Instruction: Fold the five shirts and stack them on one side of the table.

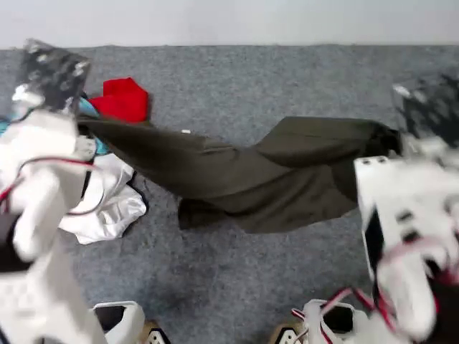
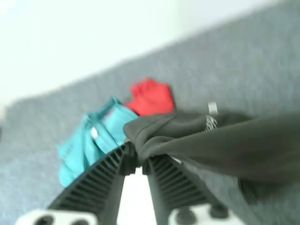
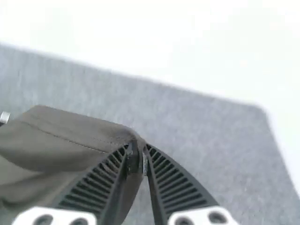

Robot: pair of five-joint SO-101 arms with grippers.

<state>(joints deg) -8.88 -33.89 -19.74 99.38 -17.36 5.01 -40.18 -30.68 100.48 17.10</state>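
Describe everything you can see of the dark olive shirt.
The dark olive shirt is matte cloth, stretched across the grey table between both arms. The left gripper pinches one bunched end, the right gripper a hemmed edge. Its middle sags in folds; a small pale tag shows near the left end.

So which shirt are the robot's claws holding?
The dark olive shirt, in the left gripper and right gripper. The red shirt, teal shirt and white shirt lie loose.

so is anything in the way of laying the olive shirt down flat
Partly. The left gripper and right gripper are both shut on the olive shirt. Nothing visible lies on the table beneath its middle, but the white shirt sits crumpled at the left gripper's end, with the teal shirt and red shirt just beyond.
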